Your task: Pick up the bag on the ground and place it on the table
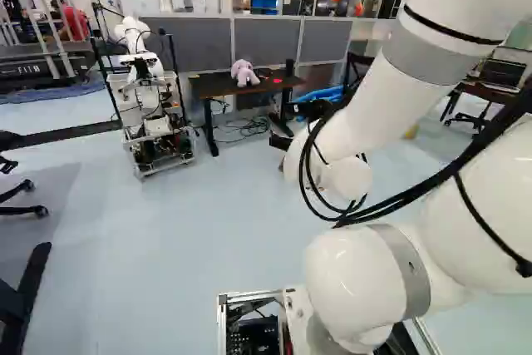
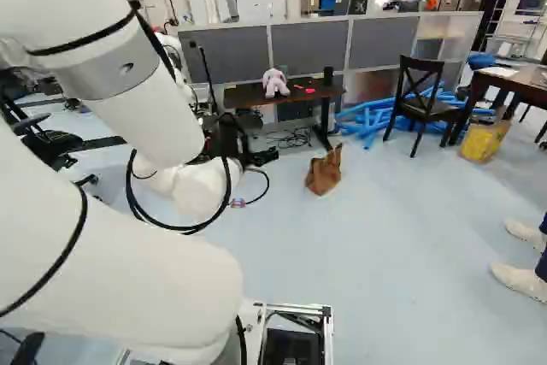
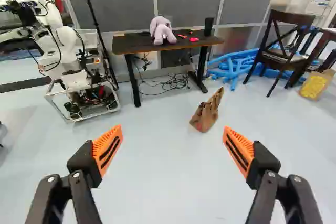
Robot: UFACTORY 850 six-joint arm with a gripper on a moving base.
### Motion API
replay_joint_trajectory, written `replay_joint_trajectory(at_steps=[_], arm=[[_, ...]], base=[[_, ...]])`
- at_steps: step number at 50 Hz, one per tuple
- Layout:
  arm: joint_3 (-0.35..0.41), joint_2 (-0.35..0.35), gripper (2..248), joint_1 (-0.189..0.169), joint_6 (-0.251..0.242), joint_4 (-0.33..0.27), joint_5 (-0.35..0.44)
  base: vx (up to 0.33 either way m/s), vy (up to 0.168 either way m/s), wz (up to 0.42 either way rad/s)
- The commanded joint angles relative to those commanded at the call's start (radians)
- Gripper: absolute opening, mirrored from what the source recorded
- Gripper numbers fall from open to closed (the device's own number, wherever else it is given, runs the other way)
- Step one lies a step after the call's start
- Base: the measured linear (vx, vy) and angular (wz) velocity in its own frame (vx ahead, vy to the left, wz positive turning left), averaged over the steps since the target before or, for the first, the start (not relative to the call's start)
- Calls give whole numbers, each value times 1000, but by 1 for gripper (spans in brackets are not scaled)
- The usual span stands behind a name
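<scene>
Your gripper (image 2: 255,156) is released: in the wrist view its two fingers stand wide apart, orange pads (image 3: 107,149) facing each other across bare floor (image 3: 170,187). The tool's up in the air, approx. level, looking ahead over the floor.

Your bag (image 3: 206,116), brown w/ a narrow upper end, sits on the floor ahead of the gripper, beyond the fingertips & well apart from them. Rel. to the tool it's off-ctr., nearer the right finger's line than the left's, its upper end tilted to the right. In the right base view you've got it just right of the gripper, approx. mid-view.

Farther out on your left: another robot (image 3: 76,80) on a wheeled frame. On your right: a yellow container (image 2: 483,141) on the floor, then a dark chair (image 2: 423,110) near it.

Behind the bag stands your table (image 3: 134,43), dark top; bag's on the floor in front, near the table's right leg. On top: lilac plush toy (image 3: 163,31), sm. red items (image 3: 193,39), blk. cylinder (image 3: 208,27). Cables (image 3: 176,82) underneath, blue tubes (image 3: 239,66) to the right, gray partition (image 3: 189,3) at back.
</scene>
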Motion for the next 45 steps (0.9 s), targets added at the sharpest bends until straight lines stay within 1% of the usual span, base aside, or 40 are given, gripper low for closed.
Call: replay_joint_trajectory(at_steps=[45], arm=[[0,0,247,0,0,0,0]], base=[[0,0,0]])
